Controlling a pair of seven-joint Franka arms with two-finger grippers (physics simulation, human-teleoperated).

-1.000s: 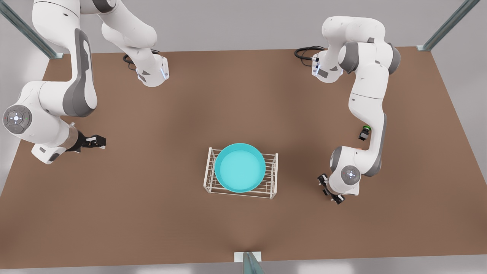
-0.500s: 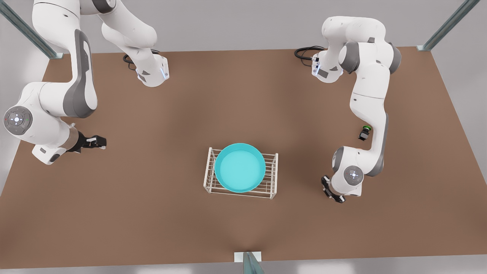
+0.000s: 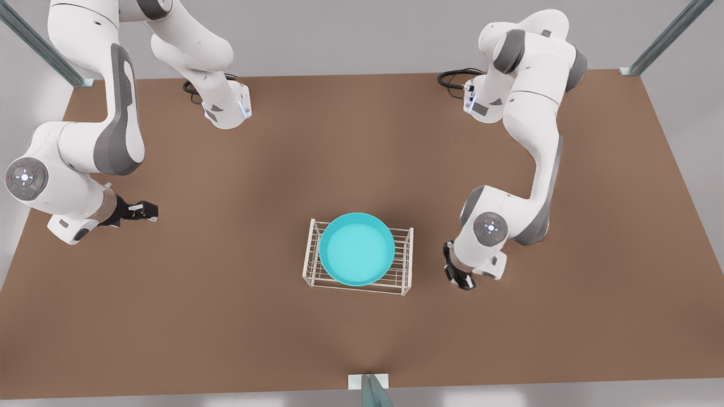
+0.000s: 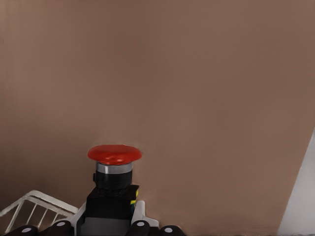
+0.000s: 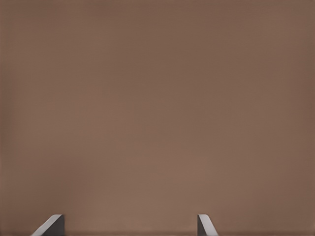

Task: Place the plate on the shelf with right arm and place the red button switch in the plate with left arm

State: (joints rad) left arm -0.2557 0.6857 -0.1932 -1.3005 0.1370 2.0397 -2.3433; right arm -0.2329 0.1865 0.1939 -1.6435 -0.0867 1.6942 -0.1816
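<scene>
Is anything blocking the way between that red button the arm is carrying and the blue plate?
Nothing visible. The left gripper holds the red button switch beside the shelf; the plate on it lies bare, with open table between them.

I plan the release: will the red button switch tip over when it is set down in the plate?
Probably somewhat tippy: the red button switch has a wide cap over a narrower body. It looks rigid. The left gripper holds it beside the shelf.

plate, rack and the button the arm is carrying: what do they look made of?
Plate: smooth, uniform turquoise with a soft sheen, probably plastic or glazed ceramic. Rack: thin white rods, likely coated wire. Button, shut in the left gripper: glossy red cap, silver collar, matte black body, probably plastic with a metal ring.
</scene>
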